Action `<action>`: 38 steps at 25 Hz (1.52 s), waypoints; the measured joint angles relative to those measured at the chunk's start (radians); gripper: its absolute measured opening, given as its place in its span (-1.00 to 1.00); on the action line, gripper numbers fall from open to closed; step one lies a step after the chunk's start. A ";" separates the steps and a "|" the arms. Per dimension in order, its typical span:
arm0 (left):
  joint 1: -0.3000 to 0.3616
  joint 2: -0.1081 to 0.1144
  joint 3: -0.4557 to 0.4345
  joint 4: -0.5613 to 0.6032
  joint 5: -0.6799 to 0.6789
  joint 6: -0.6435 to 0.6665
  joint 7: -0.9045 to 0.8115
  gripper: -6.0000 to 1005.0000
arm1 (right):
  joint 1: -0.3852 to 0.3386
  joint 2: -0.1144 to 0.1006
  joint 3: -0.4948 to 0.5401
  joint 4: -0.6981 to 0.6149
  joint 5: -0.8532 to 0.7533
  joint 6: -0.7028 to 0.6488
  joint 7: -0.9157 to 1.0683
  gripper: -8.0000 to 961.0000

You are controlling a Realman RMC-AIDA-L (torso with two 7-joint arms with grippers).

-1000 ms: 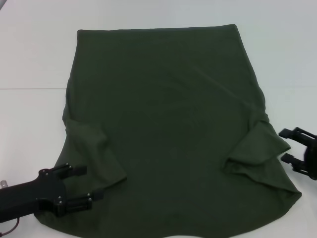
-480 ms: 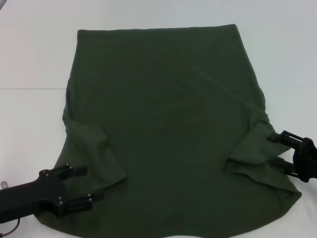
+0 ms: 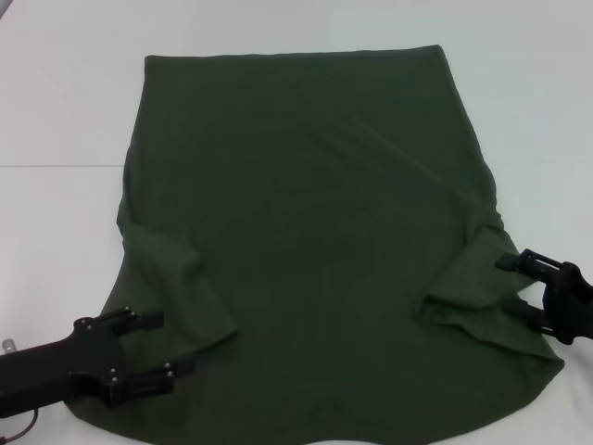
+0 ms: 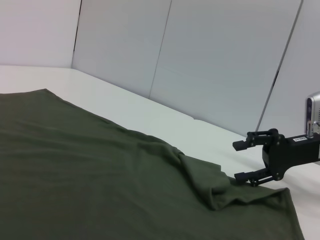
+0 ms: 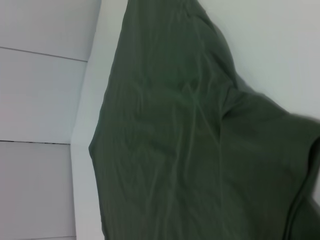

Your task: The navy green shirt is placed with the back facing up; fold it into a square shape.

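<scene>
While the navy green shirt [image 3: 315, 232] lies limp across the desk, my left gripper [image 3: 157, 350] and right gripper [image 3: 512, 282] gape, empty, at its folded-in sleeves; soft cloth, best pinched at the edges.

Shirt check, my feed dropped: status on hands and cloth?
Left hand open over near-left shoulder. Right hand open at the right sleeve edge. Navy green shirt flat on the table, sleeves tucked in. Nothing in the way.

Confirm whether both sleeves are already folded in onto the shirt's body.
Yes: in the head view both sleeves of the navy green shirt lie folded inward over its body.
</scene>
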 joint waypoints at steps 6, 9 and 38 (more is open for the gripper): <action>0.000 -0.005 0.000 0.000 0.000 0.000 0.000 0.74 | 0.014 0.007 -0.017 0.000 0.000 0.024 -0.001 0.73; 0.000 -0.005 0.000 0.000 0.000 -0.001 0.000 0.74 | 0.022 0.010 -0.019 0.000 0.000 0.031 -0.001 0.73; 0.002 -0.008 -0.009 -0.003 0.000 0.002 -0.002 0.74 | 0.003 -0.017 -0.014 -0.012 0.006 0.081 0.001 0.72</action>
